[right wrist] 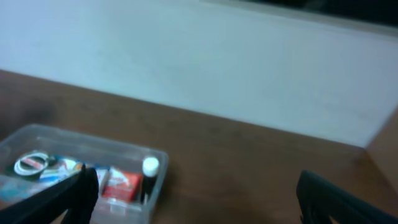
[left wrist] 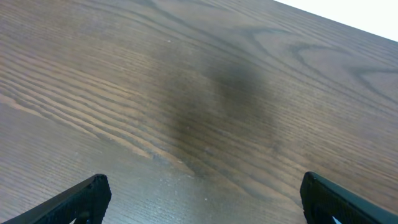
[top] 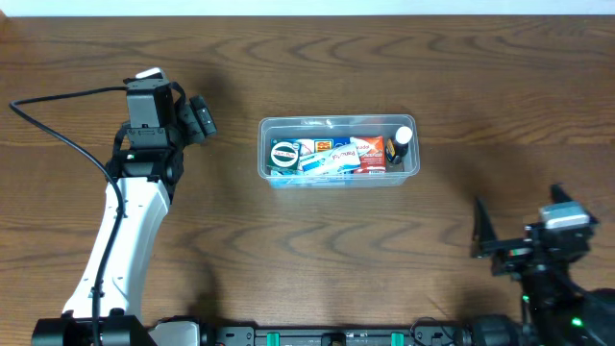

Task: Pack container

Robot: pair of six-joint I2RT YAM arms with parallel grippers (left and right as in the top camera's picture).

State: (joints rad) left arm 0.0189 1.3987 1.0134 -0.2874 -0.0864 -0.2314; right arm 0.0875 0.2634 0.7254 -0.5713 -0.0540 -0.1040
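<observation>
Container packing is looking nearly done. Left fingers [left wrist: 87, 198] are standing wide apart, gripping nothing and hovering over bare counter [left wrist: 205, 93] well to the container's [top: 262, 154] left. Right fingers [right wrist: 336, 194] are likewise gaping empty, off to the container's right on the robot's side, aiming toward it. The container is sitting mid-counter, carrying a tape roll [top: 285, 155], packets [top: 332, 156] and a white-capped bottle [top: 403, 136] at its right end, probably tucked there to save room.

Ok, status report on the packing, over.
Both open, empty: left tool over bare table, right tool facing the container. Container mid-table, small items inside. Nothing in the way.
</observation>
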